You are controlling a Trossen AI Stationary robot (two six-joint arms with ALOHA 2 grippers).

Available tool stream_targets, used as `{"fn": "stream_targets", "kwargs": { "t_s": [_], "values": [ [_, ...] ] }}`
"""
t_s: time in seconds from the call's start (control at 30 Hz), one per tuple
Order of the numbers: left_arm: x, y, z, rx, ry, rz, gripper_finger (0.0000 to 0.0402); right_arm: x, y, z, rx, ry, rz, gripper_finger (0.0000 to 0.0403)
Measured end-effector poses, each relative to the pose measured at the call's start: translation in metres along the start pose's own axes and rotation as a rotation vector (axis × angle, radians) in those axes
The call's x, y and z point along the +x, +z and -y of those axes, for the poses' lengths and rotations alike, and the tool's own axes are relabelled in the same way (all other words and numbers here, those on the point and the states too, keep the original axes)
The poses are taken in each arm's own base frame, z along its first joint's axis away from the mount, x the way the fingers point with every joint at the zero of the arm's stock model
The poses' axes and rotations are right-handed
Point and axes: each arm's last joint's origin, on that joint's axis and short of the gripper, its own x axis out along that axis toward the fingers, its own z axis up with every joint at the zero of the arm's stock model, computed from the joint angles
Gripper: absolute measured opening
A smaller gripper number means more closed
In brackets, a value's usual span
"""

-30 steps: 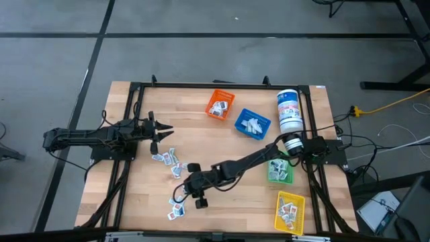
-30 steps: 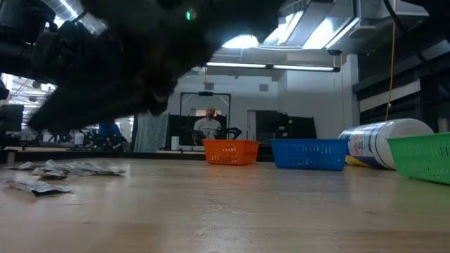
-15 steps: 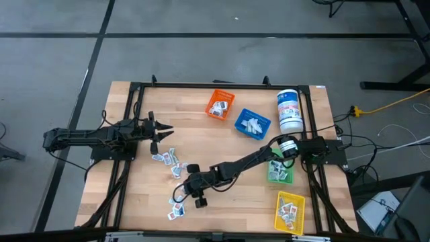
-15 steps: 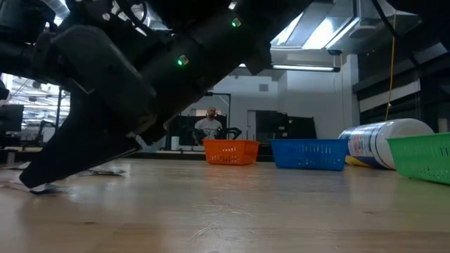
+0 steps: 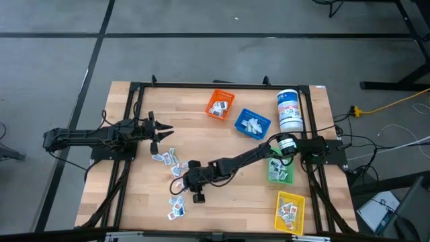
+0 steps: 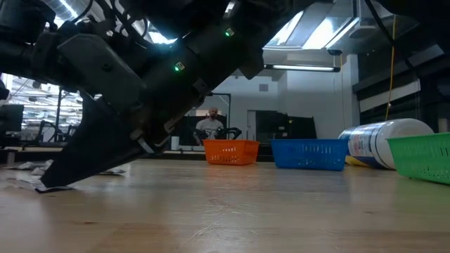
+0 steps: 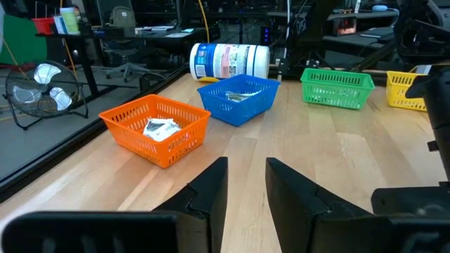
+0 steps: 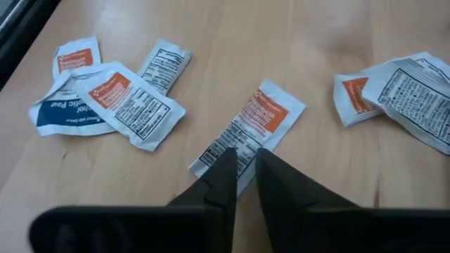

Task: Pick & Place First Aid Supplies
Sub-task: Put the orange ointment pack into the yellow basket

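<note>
We see the right gripper lowered over a flat, crinkled white packet with an orange panel and fine black print; its dark wedge-shaped fingers stand narrowly apart at the packet's end, and we cannot tell whether they pinch it. Further packets lie strewn on the pale wooden bench, toward its left edge. The left gripper, fingers parted on nothing, waits at the left edge. Latticed plastic bins, orange and blue, hold packets.
</note>
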Motion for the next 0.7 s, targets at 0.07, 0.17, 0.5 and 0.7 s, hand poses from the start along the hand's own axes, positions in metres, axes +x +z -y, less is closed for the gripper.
{"fn": "stream_targets", "kwargs": {
  "t_s": [0.07,0.17,0.5,0.7],
  "values": [
    [0.0,0.0,0.0,0.0,0.0,0.0,0.0093,0.0,-0.001,0.0,0.0,-0.002,-0.007,0.0042],
    [0.0,0.0,0.0,0.0,0.0,0.0,0.0092,0.001,-0.002,0.001,0.0,-0.01,-0.019,0.0016],
    [0.0,0.0,0.0,0.0,0.0,0.0,0.0092,-0.008,-0.002,0.001,-0.004,-0.029,-0.08,0.0004],
    [0.0,0.0,0.0,0.0,0.0,0.001,0.0092,-0.033,-0.001,0.001,-0.005,-0.073,-0.232,0.0003]
  ]
}}
